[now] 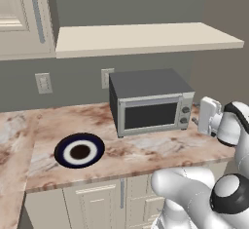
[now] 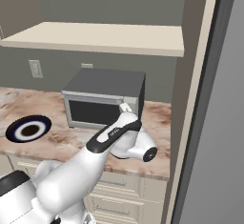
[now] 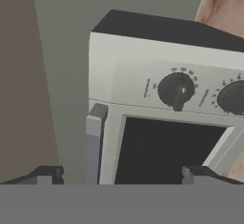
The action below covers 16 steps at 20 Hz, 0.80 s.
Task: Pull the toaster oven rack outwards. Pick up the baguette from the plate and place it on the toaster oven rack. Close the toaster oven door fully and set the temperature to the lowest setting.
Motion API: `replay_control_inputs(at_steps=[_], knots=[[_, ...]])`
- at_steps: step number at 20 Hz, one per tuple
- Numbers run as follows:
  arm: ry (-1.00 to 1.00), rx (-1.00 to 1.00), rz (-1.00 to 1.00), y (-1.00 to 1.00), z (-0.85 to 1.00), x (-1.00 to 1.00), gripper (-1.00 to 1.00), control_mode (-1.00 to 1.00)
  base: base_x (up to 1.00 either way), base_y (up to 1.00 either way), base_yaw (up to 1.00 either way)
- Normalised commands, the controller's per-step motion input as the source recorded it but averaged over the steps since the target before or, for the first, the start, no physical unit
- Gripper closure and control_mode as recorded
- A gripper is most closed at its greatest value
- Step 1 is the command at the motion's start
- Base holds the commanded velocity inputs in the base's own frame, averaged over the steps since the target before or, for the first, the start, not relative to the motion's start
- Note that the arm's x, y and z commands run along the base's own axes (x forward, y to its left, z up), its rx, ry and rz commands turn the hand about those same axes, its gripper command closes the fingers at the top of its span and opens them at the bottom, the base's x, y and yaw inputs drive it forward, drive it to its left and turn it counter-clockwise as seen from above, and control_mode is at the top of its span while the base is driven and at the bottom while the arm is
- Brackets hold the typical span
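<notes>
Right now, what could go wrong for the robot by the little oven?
The open gripper sits right at the toaster oven, near the dark knobs. It might bump or turn the wrong knob. The toaster oven door looks closed and the plate has no bread on it, though no bread can be seen through the dark glass.
</notes>
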Motion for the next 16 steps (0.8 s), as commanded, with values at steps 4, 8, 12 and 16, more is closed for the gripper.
replay_control_inputs(at_steps=[4,8,12,16], knots=[[0.0,0.0,0.0,-0.04,-0.13,0.18,-1.0,-1.0,0.0,0.0,0.0],[0.0,0.0,0.0,-0.07,-0.16,0.17,-1.0,-1.0,0.0,0.0,0.0],[0.0,0.0,0.0,-0.1,-0.15,0.14,-1.0,-1.0,0.0,0.0,0.0],[0.0,0.01,0.0,-0.08,-0.12,0.14,-1.0,-1.0,0.0,0.0,0.0]])
